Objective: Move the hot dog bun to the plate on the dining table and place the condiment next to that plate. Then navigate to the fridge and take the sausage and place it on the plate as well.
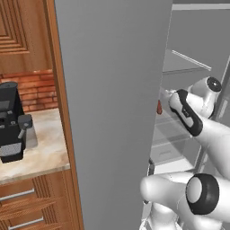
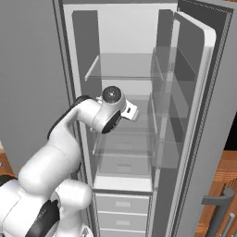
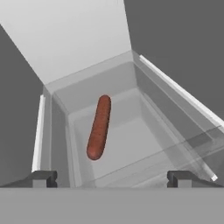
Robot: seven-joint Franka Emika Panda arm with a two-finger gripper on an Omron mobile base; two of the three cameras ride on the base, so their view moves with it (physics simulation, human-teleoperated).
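Fridge (image 2: 194,92): door open, top and bottom cut off.
Sausage (image 3: 99,127): on a fridge shelf, untouched.
Tool (image 3: 112,179): tips apart, holding nothing; mostly cut off.

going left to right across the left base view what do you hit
coffee machine on the counter → wooden cabinet edge → grey fridge door → sausage, a red sliver → white robot arm

Count recorded: one sausage (image 3: 99,127); one fridge (image 2: 139,69) with its door open; one coffee machine (image 1: 11,121); one counter (image 1: 40,152); two drawer handles below the counter were visible.
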